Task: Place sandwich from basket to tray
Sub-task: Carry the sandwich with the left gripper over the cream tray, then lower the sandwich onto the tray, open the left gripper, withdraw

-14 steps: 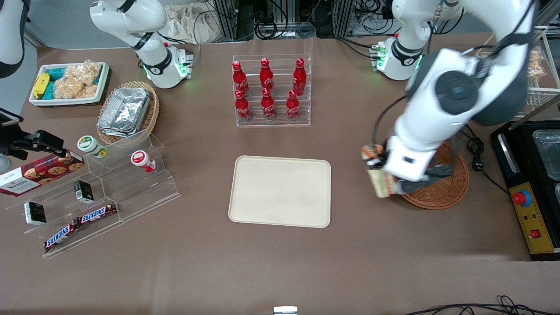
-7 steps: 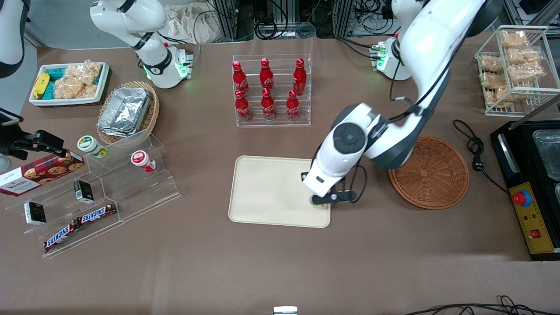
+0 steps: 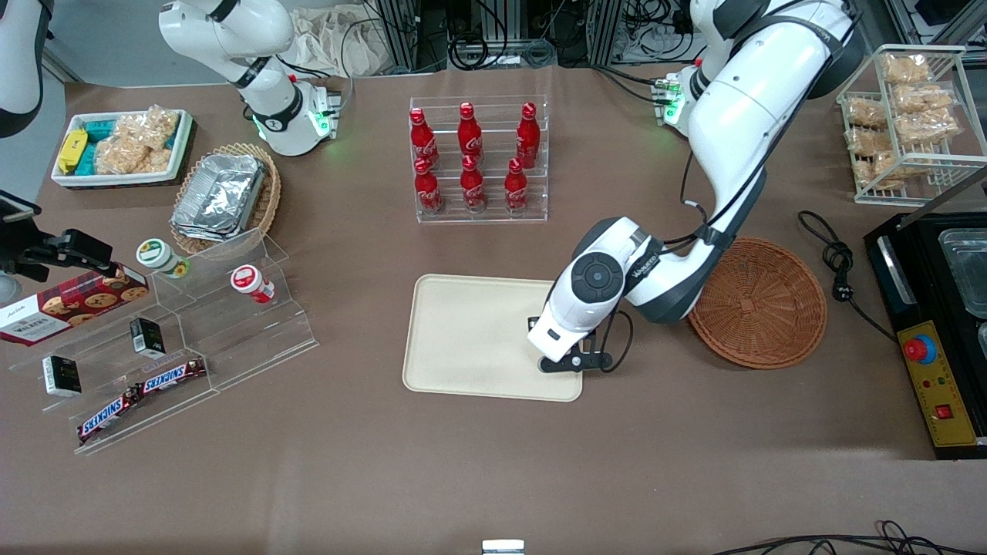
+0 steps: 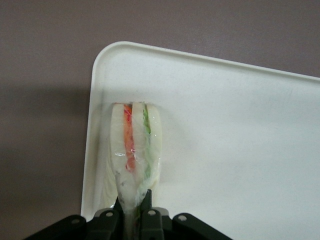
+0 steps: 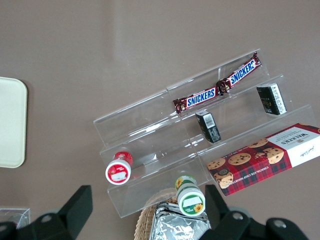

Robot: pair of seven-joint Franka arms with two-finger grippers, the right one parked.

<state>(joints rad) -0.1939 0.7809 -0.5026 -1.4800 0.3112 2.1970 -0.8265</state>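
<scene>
The gripper (image 4: pixel 133 212) is low over the tray (image 3: pixel 463 339), at the corner nearest the front camera on the basket's side, its jaws clamped on the sandwich (image 4: pixel 134 150). The sandwich stands on edge just inside that corner's rim. The basket (image 3: pixel 759 301) lies beside the tray, toward the working arm's end, with nothing in it.

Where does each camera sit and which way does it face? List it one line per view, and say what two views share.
Front view: high up, facing the robots, looking down on the table; both arms show, the working arm's claw low over the tray, beside the basket.
Left wrist view: on the working arm, looking along the claw, shut on the sandwich, over a tray corner.
Right wrist view: on the parked arm, looking down at the clear snack stand; its own dark fingers show.
Shared: the tray shows in all three.
</scene>
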